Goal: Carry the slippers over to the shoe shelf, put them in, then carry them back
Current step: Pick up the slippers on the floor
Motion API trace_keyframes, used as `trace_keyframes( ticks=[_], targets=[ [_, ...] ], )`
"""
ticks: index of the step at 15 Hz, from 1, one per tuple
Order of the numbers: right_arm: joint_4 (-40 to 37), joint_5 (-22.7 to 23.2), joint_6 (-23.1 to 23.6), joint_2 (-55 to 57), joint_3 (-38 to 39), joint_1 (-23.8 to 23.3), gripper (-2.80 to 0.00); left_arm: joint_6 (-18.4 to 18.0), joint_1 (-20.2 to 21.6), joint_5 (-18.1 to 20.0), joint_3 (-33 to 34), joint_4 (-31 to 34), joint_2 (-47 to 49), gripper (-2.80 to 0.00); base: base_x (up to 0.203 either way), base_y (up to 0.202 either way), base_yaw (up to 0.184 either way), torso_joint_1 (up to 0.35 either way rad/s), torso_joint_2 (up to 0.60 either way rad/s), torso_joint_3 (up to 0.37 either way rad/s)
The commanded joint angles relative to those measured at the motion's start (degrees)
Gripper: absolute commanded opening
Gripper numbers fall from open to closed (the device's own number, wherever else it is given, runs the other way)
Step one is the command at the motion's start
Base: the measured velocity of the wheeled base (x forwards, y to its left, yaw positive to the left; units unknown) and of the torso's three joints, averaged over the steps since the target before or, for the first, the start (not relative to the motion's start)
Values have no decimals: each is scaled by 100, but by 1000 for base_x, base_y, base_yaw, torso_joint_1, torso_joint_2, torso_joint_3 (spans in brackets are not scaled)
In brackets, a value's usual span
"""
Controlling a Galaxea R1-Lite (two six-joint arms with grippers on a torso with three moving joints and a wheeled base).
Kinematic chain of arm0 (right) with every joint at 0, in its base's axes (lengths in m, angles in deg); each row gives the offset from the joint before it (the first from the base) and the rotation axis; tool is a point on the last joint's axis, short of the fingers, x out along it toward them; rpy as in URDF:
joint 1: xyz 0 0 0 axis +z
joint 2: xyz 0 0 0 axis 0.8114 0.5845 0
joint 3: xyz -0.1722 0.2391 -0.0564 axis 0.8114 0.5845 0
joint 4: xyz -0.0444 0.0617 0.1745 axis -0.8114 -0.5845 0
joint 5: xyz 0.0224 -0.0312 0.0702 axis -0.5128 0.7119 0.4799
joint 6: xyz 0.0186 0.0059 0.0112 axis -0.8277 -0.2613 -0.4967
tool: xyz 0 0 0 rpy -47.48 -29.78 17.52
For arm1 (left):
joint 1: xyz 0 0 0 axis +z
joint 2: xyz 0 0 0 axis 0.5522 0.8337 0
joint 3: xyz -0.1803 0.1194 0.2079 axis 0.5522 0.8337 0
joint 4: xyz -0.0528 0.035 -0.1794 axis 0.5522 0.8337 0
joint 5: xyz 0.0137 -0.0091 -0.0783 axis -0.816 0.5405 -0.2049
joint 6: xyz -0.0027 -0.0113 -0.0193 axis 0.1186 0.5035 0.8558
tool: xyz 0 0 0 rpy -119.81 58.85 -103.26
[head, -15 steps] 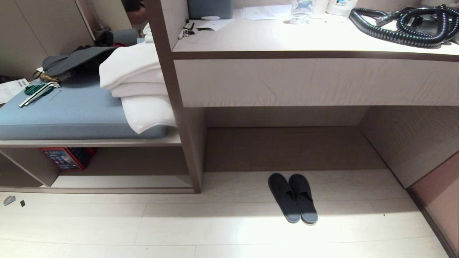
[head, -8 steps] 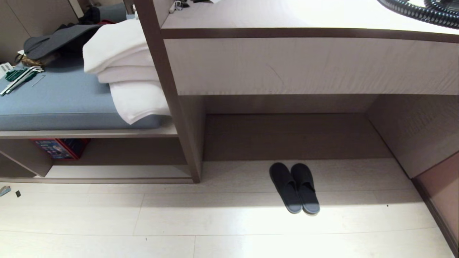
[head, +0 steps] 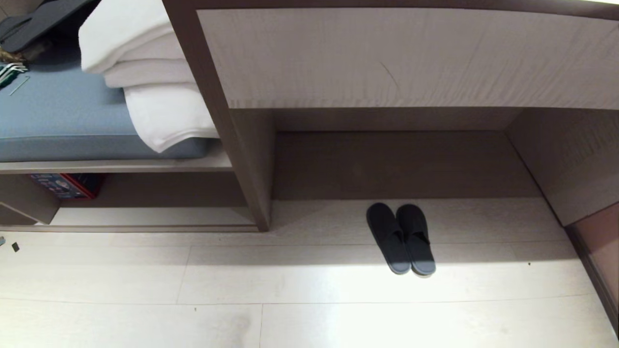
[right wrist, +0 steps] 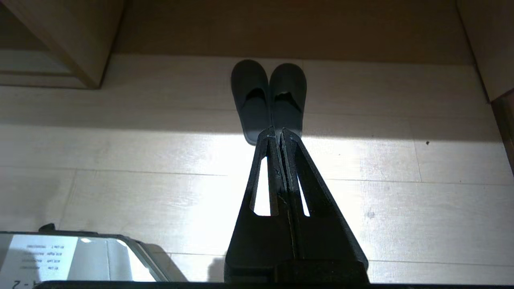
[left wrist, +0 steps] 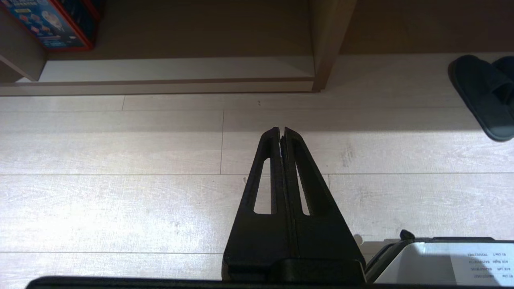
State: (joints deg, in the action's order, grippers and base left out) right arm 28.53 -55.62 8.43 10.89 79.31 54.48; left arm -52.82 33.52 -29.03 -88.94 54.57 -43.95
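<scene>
Dark blue-grey, the slippers [head: 401, 239] lie side by side and touching on the pale plank floor [head: 309, 290], toes toward the taupe recess. Neither arm shows in the head view — only the wrist views do. The right gripper [right wrist: 279, 130] has its jaws clenched on nothing, the slippers just beyond its tips. The left gripper [left wrist: 281, 130] is likewise clenched and empty; the slippers sit well off to its side, and the shoe shelf [left wrist: 176, 68] lies ahead of its jaws.
</scene>
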Motion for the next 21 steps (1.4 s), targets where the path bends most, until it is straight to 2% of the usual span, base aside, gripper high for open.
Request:
trace_keyframes(
  ticks=[1, 21],
  targets=[
    [-2, 2, -1, 4, 2, 2, -280, 2, 0, 0, 0, -1, 7, -280, 0, 0, 0, -2, 7, -184],
    [-2, 2, -1, 4, -4, 2, -280, 2, 0, 0, 0, -1, -1, -280, 0, 0, 0, 3, 4, -197]
  ],
)
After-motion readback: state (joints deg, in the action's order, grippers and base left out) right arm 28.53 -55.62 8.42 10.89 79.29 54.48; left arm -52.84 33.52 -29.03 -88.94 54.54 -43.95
